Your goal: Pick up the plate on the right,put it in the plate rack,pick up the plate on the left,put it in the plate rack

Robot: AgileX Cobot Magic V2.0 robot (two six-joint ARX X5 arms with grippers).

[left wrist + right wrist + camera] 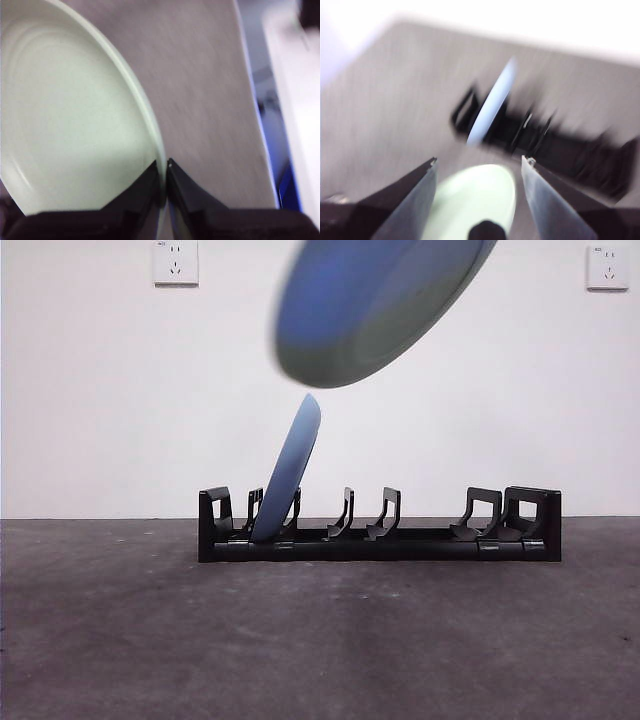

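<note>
Gripping pale plate [75,125] rim: left gripper [164,172] | right gripper [479,167] open | blue plate [290,475] in plate rack [400,540]

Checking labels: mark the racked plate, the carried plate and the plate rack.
racked plate [291,473]: front view, middle of its blue underside, leaning in the rack.
carried plate [70,125]: left wrist view, pale green inner face; left pincer [165,170] shut on its rim.
plate rack [420,543]: front view, long black base rail.

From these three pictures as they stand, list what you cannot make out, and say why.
- Front view: the carried plate is blurred and cut off by the top edge; no gripper shows.
- Right wrist view: motion blur smears the plate rack.
- Left wrist view: the left gripper hides the rim it pinches.
</note>
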